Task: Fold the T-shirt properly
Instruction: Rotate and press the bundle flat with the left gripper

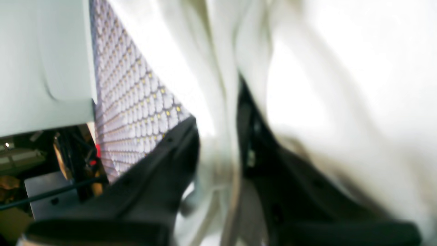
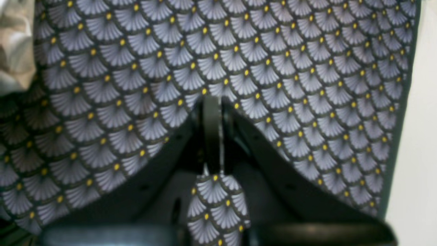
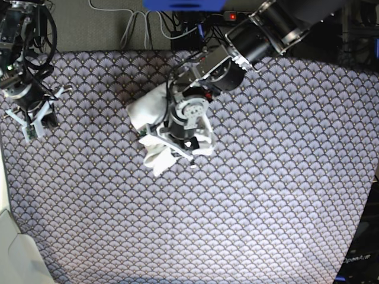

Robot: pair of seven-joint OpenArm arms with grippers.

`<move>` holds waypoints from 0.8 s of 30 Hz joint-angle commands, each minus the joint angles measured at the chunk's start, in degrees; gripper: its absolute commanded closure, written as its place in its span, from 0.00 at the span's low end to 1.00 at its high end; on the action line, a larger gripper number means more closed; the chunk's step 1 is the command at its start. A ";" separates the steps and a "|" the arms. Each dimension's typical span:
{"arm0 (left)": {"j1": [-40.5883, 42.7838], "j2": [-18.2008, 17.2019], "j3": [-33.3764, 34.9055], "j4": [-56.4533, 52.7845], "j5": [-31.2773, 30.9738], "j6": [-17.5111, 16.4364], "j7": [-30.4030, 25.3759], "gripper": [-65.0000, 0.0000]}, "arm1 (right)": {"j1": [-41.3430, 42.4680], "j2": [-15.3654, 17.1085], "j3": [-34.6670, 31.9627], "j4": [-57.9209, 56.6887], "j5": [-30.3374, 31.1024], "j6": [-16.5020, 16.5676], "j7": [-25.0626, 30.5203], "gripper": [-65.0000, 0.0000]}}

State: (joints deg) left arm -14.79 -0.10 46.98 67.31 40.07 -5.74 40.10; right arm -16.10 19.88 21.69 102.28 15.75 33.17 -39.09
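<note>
The T-shirt (image 3: 148,115), bunched, half-hidden beneath the left tool (image 1: 218,136) pinching it; right tool (image 2: 211,136) clenched empty.

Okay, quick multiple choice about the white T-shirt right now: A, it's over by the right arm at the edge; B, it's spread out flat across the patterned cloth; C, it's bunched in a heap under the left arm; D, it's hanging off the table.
C: in the base view the T-shirt lies crumpled on the patterned cloth under the left gripper, and the left wrist view shows white fabric between the jaws.

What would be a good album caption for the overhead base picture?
Left gripper clamps the bunched white T-shirt on the patterned cloth; right gripper waits shut.
</note>
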 commanded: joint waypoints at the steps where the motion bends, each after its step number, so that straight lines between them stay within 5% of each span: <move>1: -0.47 1.37 -0.08 -0.36 -0.91 -0.90 -1.99 0.99 | -0.39 0.91 0.42 0.97 0.56 0.11 0.98 1.00; 10: -0.82 1.55 0.18 -1.51 1.11 -0.90 -12.10 0.99 | -1.70 0.74 0.42 0.89 0.56 0.11 0.98 1.00; 24: -0.82 1.46 1.50 -1.51 7.62 -0.90 -12.01 0.93 | -1.70 0.65 0.42 0.89 0.56 0.11 0.72 1.00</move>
State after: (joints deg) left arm -14.79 0.78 48.29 65.23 47.62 -6.68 28.91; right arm -17.98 19.84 21.69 102.28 15.68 33.17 -39.38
